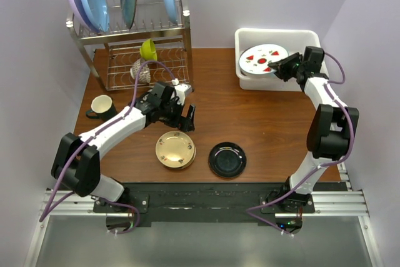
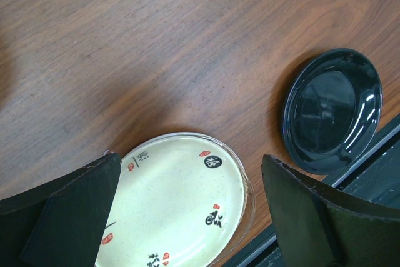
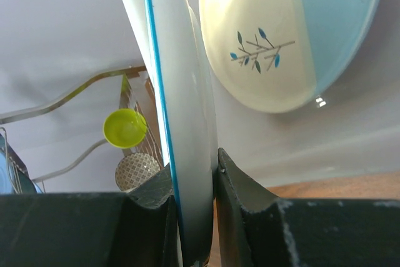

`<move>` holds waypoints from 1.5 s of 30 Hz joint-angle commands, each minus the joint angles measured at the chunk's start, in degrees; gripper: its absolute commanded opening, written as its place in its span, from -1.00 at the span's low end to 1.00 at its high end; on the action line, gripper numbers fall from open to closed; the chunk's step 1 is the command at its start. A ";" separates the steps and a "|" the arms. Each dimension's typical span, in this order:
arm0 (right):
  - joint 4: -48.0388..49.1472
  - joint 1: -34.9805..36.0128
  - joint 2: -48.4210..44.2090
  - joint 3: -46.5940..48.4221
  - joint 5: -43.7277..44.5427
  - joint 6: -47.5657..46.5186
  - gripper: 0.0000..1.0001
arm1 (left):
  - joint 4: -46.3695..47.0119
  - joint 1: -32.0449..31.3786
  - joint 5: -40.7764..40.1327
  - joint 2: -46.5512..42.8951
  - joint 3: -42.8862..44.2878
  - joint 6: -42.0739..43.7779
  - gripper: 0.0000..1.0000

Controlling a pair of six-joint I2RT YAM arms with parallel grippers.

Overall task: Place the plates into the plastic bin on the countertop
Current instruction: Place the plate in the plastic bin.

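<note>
My right gripper (image 1: 275, 68) pinches rim of round white red-spotted plate (image 1: 259, 59) over white rectangular plastic bin (image 1: 275, 33), 1 o'clock on brown wood countertop (image 1: 262, 120); edge grip should allow clean drop. Left gripper (image 1: 185, 119) spread wide, empty, above gold-tan round plate (image 1: 175, 151) at 6 o'clock, likely staged for pickup.

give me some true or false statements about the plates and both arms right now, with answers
1. The right arm's jaws are shut on the red-spotted plate over the plastic bin. True.
2. The left arm's jaws grip the gold-tan plate. False: they stand open above it.
3. The black plate lies on the countertop. True.
4. The mug sits in the bin. False: it stands on the countertop near the wire rack.
</note>
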 commanded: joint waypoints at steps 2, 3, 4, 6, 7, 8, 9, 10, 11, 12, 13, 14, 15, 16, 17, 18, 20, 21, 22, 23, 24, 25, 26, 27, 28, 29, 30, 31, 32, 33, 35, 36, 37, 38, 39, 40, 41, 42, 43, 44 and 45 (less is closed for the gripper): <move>7.34 -0.45 0.29 6.62 -0.43 1.97 -1.00 | 1.16 0.00 0.77 -2.38 -0.93 0.54 1.00; 7.34 -0.54 0.56 7.06 -0.07 2.15 -1.00 | 1.25 0.00 0.86 -2.38 -0.84 0.54 1.00; 7.34 -0.45 0.91 7.24 0.19 2.15 -1.00 | 1.25 0.00 0.86 -2.47 -0.93 0.45 1.00; 7.17 -0.45 1.44 7.85 1.33 2.24 -1.00 | 1.16 0.00 0.95 -2.47 -0.93 0.45 0.99; 6.99 -0.45 1.61 8.03 1.77 2.24 -1.00 | 1.25 0.00 0.86 -2.55 -0.93 0.36 0.99; 6.64 -0.45 2.22 8.12 2.12 1.98 -1.00 | 1.16 0.00 0.95 -2.64 -0.93 0.36 0.99; 6.12 -0.45 2.49 8.81 2.91 1.80 -1.00 | 1.16 0.00 0.86 -2.64 -0.93 0.36 0.99; 5.85 -0.45 2.75 9.26 3.35 1.45 -1.00 | 0.99 0.00 0.86 -2.64 -0.93 0.36 1.00; 4.63 -0.45 3.54 9.61 3.71 0.93 -1.00 | 0.99 0.00 0.77 -2.64 -0.93 0.36 0.99; 4.36 -0.54 4.07 10.57 3.80 0.75 -1.00 | 1.08 0.00 0.77 -2.73 -1.10 0.36 1.00; 4.09 -0.54 4.77 11.28 3.80 0.57 -1.00 | 1.16 0.00 0.95 -2.47 -1.19 0.36 0.99; 3.31 -0.54 5.30 11.98 3.88 0.31 -1.00 | 1.16 0.00 1.12 -2.47 -1.19 0.36 0.99; 2.69 -0.54 6.61 13.55 3.80 0.22 -1.00 | 1.08 0.00 1.21 -2.29 -1.19 0.45 0.99; 2.16 -0.54 7.15 14.26 3.88 0.13 -1.00 | 1.08 0.00 1.47 -2.20 -1.19 0.54 0.99; 1.72 -0.54 7.67 15.40 4.06 0.30 -1.00 | 1.08 0.09 1.48 -2.20 -1.28 0.54 1.00; 1.54 -0.54 8.64 15.94 4.24 0.39 -1.00 | 0.99 0.09 1.39 -2.12 -1.19 0.54 0.99; 0.67 -0.54 9.69 16.99 4.41 0.57 -1.00 | 0.81 0.00 1.30 -2.03 -1.19 0.71 1.00; 0.49 -0.54 10.22 18.04 4.41 0.66 -1.00 | 0.81 0.00 1.30 -1.94 -1.11 0.63 0.99; 0.49 -0.54 11.19 18.57 4.41 0.66 -1.00 | 0.55 0.00 1.13 -1.94 -1.02 0.80 0.99; -0.21 -0.54 11.63 19.10 4.41 0.75 -1.00 | 0.55 0.00 1.04 -1.94 -1.02 0.80 0.99; -0.48 -0.54 12.16 20.06 4.24 0.92 -1.00 | 0.55 0.00 0.95 -1.85 -1.10 0.80 0.99; -0.57 -0.54 12.86 20.42 4.06 1.01 -1.00 | 0.64 0.00 0.77 -1.68 -1.02 0.80 1.00; -0.31 -0.54 13.21 20.77 4.15 1.53 -1.00 | 0.64 0.00 0.69 -1.68 -1.02 0.80 0.99; -0.30 -0.54 13.48 20.86 4.15 1.71 -1.00 | 0.64 0.00 0.77 -1.50 -1.02 0.89 1.00; -0.22 -0.54 13.83 21.04 4.32 1.71 -1.00 | 0.55 0.00 0.86 -1.33 -0.93 0.89 1.00; -0.74 -0.54 14.09 21.65 4.59 1.80 -1.00 | 0.55 0.00 0.77 -1.32 -0.93 0.89 1.00; -0.74 -0.45 14.36 21.74 4.59 1.80 -1.00 | 0.55 0.00 0.86 -1.24 -0.84 0.97 1.00; -0.48 -0.45 14.36 21.83 4.59 1.80 -1.00 | 0.46 0.00 0.77 -1.24 -0.75 0.98 0.99; -0.74 -0.45 14.71 22.09 4.68 1.80 -1.00 | 0.55 0.00 0.86 -1.06 -0.75 1.06 1.00; -1.09 -0.45 14.80 22.35 4.85 1.71 -1.00 | 0.37 0.00 0.86 -1.06 -0.67 1.15 1.00; -1.80 -0.45 15.59 23.14 4.85 1.54 -1.00 | 0.37 0.00 1.04 -0.97 -0.66 1.24 0.99; -1.89 -0.37 15.94 23.32 4.50 1.62 -1.00 | 0.29 0.00 1.12 -1.06 -0.66 1.33 1.00; -1.89 -0.37 16.20 23.41 4.33 1.89 -1.00 | 0.29 0.00 1.21 -1.06 -0.75 1.33 1.00; -2.06 -0.37 16.81 23.76 4.15 2.06 -1.00 | 0.29 0.00 1.21 -1.23 -0.84 1.33 1.00; -2.15 -0.19 17.08 23.85 3.98 2.24 -1.00 | 0.20 0.00 0.86 -1.24 -0.84 1.24 1.00; -2.32 -0.19 17.34 24.02 3.89 2.59 -0.99 | -0.15 0.00 0.34 -1.41 -0.75 1.15 0.99; -3.02 -0.10 17.70 24.55 3.89 2.77 -0.92 | -0.15 0.09 0.16 -1.50 -0.75 1.15 1.00; -3.20 -0.10 18.13 24.73 3.89 2.77 -0.79 | -0.24 0.00 0.16 -1.76 -0.75 1.15 1.00; -3.12 -0.01 18.49 24.82 3.89 3.03 -0.76 | -0.33 0.00 -0.02 -1.85 -0.67 1.15 1.00; -3.55 0.16 18.75 25.17 3.71 3.12 -0.75 | -0.42 0.00 -0.19 -1.94 -0.75 1.15 1.00; -3.82 0.16 19.19 25.34 3.62 3.21 -0.71 | -0.33 0.00 -0.28 -1.94 -0.67 1.06 0.99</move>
